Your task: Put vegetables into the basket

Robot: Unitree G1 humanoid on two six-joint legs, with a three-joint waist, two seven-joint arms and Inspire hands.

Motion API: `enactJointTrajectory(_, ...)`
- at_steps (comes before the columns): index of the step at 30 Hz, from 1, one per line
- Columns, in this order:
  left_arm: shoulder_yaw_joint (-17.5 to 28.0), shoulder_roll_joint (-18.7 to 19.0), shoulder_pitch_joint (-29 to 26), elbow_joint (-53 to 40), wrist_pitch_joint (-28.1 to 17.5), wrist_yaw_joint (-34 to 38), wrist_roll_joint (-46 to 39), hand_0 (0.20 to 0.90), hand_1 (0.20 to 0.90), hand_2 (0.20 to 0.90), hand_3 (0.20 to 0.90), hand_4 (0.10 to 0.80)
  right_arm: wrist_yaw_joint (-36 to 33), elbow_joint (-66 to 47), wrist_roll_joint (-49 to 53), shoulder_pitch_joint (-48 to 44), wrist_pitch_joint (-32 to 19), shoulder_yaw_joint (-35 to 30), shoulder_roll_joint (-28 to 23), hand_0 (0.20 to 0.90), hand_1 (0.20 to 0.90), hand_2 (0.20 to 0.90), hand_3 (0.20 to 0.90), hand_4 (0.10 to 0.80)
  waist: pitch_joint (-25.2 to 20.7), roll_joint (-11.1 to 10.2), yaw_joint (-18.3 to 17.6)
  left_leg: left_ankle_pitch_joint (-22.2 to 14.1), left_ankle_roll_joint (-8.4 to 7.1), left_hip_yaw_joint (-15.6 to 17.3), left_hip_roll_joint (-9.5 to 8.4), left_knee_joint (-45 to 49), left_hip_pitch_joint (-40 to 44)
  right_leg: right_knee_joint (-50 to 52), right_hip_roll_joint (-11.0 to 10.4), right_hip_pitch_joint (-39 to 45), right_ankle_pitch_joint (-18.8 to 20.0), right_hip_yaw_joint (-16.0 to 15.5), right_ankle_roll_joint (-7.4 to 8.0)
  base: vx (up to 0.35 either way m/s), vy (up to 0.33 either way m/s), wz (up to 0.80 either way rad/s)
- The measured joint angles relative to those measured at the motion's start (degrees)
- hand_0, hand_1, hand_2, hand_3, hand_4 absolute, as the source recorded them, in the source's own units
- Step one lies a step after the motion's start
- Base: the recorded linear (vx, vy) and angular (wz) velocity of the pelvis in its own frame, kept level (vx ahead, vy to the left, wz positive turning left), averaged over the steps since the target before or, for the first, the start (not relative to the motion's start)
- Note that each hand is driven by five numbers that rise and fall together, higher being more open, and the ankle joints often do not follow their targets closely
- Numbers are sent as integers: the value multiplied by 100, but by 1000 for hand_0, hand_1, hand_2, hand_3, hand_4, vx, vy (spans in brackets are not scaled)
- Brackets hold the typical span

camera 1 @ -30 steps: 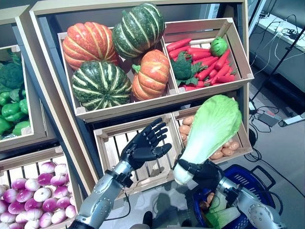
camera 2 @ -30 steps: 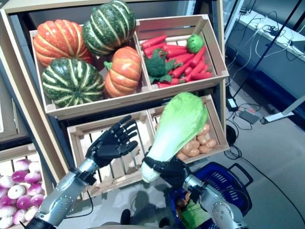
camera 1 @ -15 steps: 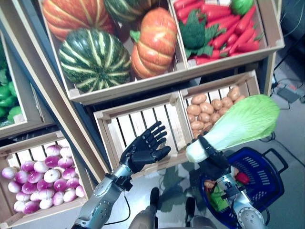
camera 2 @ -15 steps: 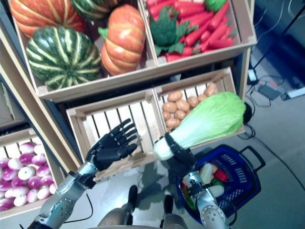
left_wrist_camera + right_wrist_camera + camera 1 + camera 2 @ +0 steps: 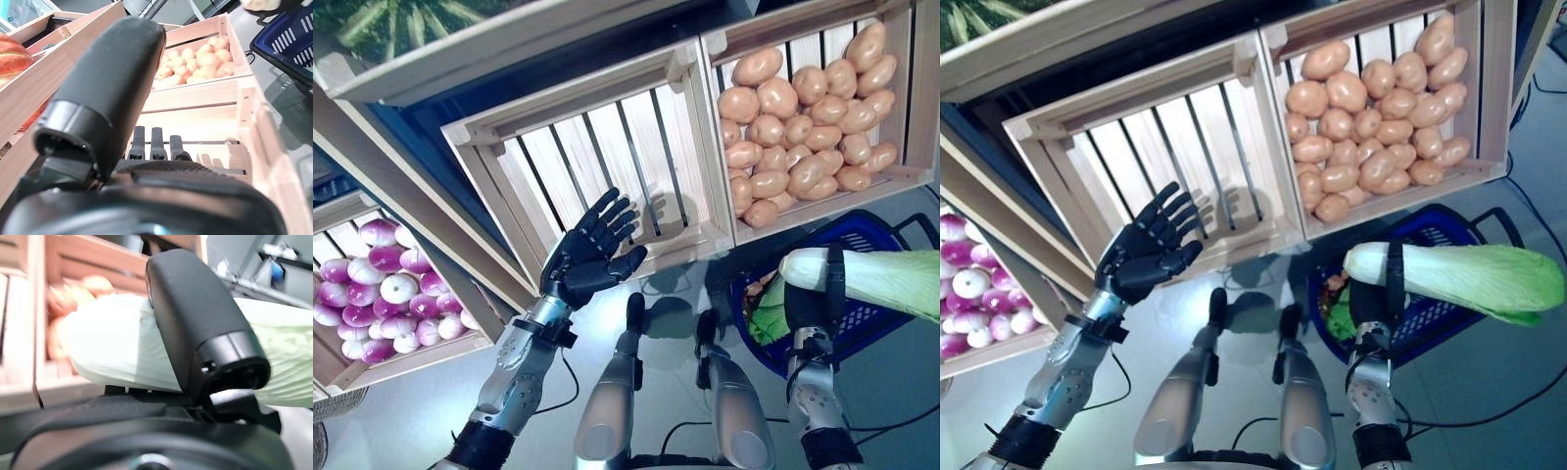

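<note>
Wooden crate (image 5: 607, 147) slats lay just beyond the left hand (image 5: 582, 264), whose fingers (image 5: 607, 215) stayed spread and empty. The right hand (image 5: 815, 304) kept its fingers curled round the cabbage (image 5: 1469, 279), which had swung from upright to level, directly over the basket (image 5: 1445, 313). Release into it probably came next.

cabbage (image 5: 1469, 279) | upright → lying level | now over basket (image 5: 1430, 318)

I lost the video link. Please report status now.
Right hand shut on cabbage, held level above blue basket. Left hand open, empty, before empty crate. Nothing blocking.
</note>
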Motion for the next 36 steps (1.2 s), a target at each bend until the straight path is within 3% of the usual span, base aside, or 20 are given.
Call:
enactJointTrajectory(5,-176,-12,-316,102,-5,24,3,900,900,900,900,800,-308,431,656,-211,-211,-128,107,300,300,300,300,400,68,-72,-15,-70,-19,-16,-52,428,-522,707,-86,-667,-214,61,-87,-38,-48,3)
enactJointTrajectory(20,-626,-51,-935,136,-38,386,388,900,900,900,900,800,-1186,1678,654,-1155,-307,-256,162,300,300,300,300,400,80,-79,-10,-327,-156,27,-56,1643,-2020,1814,-111,-2176,-403,181,-292,-46,-52,-2)
enactJointTrajectory(26,-708,-46,-1249,228,-37,582,375,900,900,900,900,800,-1747,2283,18,-1792,59,-264,-160,300,300,300,300,400,83,-76,40,-493,-186,14,-61,2254,-2611,2254,-95,-2704,-472,264,-327,-4,-7,-2)
enactJointTrajectory(31,-758,-29,-1468,249,-33,661,373,900,900,900,900,800,-2324,3139,-608,-2268,975,-228,-601,300,300,300,300,400,84,-72,157,-529,-191,-20,-63,2448,-2877,2405,-89,-2934,-472,263,-335,-1,-19,0)
enactJointTrajectory(36,-756,75,-1592,245,-46,693,239,900,900,900,900,800,-2573,3597,-736,-2551,1427,-260,-912,300,300,300,300,400,91,-59,259,-532,-191,-34,-88,2552,-3110,2463,-90,-3124,-473,256,-334,12,-12,3)
